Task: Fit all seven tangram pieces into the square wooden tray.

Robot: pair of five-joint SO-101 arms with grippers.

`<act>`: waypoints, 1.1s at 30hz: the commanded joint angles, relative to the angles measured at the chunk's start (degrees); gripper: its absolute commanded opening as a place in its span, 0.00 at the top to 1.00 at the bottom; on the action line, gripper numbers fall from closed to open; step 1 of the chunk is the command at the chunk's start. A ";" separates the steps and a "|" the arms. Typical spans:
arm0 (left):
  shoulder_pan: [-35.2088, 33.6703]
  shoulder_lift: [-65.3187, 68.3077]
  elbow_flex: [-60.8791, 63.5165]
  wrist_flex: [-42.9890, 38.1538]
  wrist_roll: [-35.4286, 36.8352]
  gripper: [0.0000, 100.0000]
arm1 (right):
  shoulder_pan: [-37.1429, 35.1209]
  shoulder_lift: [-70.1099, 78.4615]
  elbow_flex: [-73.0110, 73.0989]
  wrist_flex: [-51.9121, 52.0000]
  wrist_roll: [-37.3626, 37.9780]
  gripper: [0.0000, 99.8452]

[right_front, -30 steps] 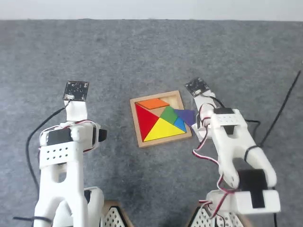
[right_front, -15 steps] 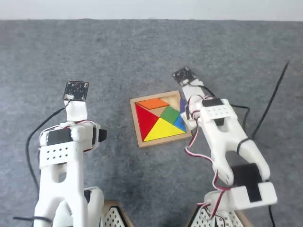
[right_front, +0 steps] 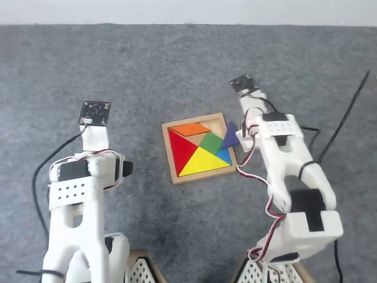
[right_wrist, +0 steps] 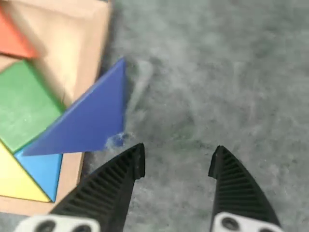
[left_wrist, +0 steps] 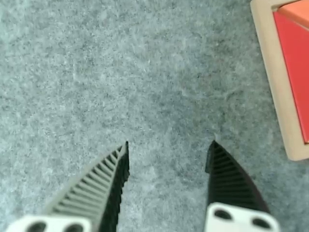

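The grey worktop (right_front: 147, 71) and my left arm were as they had been a second earlier. My left end effector (left_wrist: 169, 142) hung with its jaws spread over bare felt, and the square wooden tray (right_front: 168, 154) lay off to its side. My right arm was what had changed. Half a second before, it had leaned in over the tray's rim; now it had pulled back clear of it.

The tray had not shifted, and the red (right_front: 179, 150), yellow (right_front: 203, 162) and green (right_front: 210, 141) pieces lay flat inside. The purple triangle (right_wrist: 89, 118) had turned. It lay across the rim just beyond one fingertip of my right end effector (right_wrist: 179, 147), which stood wide open and held nothing. The triangle seemed propped on the rim rather than seated, so I judged the push had failed and the bare corner was still unfilled.
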State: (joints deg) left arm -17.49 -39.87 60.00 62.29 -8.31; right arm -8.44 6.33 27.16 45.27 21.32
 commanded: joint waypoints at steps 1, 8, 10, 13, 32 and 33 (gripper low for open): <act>-0.18 -1.93 -0.13 -1.14 0.53 0.75 | 0.66 -3.30 -1.23 0.22 1.85 0.76; -0.18 -1.93 -0.13 -1.05 0.53 0.75 | 0.75 4.79 -2.90 -1.01 2.20 0.76; -0.18 -1.93 -0.13 -1.05 0.53 0.75 | 0.66 5.85 -6.07 1.63 2.20 0.76; -0.18 -1.93 -0.13 -1.23 0.53 0.75 | 0.31 7.60 -8.53 2.42 2.20 0.76; -0.09 -1.93 -0.13 -1.23 0.53 0.75 | -8.22 11.56 -15.30 3.74 1.93 0.76; -0.09 -1.93 -0.13 -1.23 0.53 0.75 | -7.25 11.56 -15.56 3.74 1.93 0.76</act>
State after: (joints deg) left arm -17.49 -39.87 60.00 62.29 -8.31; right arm -15.12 18.29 15.30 49.41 22.73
